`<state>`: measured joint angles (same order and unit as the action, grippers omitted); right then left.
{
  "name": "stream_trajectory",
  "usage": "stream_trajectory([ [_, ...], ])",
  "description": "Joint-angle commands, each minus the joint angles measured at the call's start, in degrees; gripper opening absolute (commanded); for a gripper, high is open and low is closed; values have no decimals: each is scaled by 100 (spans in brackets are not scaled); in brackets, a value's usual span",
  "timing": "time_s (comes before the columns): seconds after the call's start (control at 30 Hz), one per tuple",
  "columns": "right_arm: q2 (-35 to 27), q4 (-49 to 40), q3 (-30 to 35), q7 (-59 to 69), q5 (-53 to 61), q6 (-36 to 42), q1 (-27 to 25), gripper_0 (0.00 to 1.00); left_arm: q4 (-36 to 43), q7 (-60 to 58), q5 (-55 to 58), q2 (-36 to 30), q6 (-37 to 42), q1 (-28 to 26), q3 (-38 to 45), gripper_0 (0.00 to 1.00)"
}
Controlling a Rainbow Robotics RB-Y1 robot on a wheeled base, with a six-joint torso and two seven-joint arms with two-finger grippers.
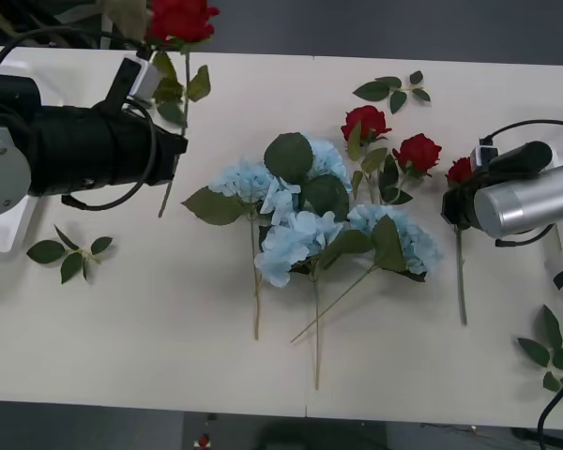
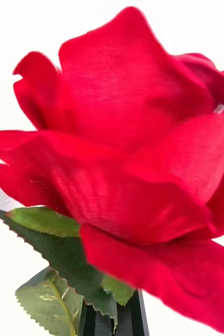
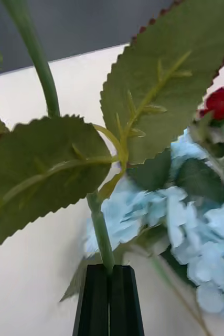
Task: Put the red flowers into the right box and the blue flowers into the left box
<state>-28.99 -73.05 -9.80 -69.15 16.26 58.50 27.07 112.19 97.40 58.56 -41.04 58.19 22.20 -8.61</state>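
Note:
My left gripper (image 1: 143,82) is shut on the stem (image 3: 99,224) of a red flower (image 1: 180,19) and holds it up over the table's far left, with its black fingers (image 3: 96,299) pressed together. At the right, my right gripper (image 1: 458,204) is shut just under the bloom of another red flower (image 2: 132,157), whose stem (image 1: 462,281) lies on the table. Two more red flowers (image 1: 366,122) (image 1: 418,152) lie in the middle-right. The blue flowers (image 1: 300,220) lie clustered at the centre. The left box (image 1: 0,239) shows under my left arm. The right box is out of view.
Loose green leaf sprigs lie at the near left (image 1: 70,253), the far middle (image 1: 394,91) and the near right corner (image 1: 549,356). The table's near edge (image 1: 281,408) runs along the bottom. Bare tabletop lies between the blue flowers and the left arm.

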Motion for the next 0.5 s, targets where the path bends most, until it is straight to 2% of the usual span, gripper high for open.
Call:
stream_trajectory([
  [0.03, 34, 45, 22, 200, -79, 48, 0, 0, 391, 631, 437, 255, -106, 13, 219, 0],
  [0.27, -36, -210, 154, 183, -9, 224, 53, 0, 400, 1510, 1571, 483, -98, 13, 483, 0],
  [0.5, -423, -1414, 277, 112, 106, 1252, 44, 0, 391, 2337, 2169, 685, -98, 13, 544, 0],
])
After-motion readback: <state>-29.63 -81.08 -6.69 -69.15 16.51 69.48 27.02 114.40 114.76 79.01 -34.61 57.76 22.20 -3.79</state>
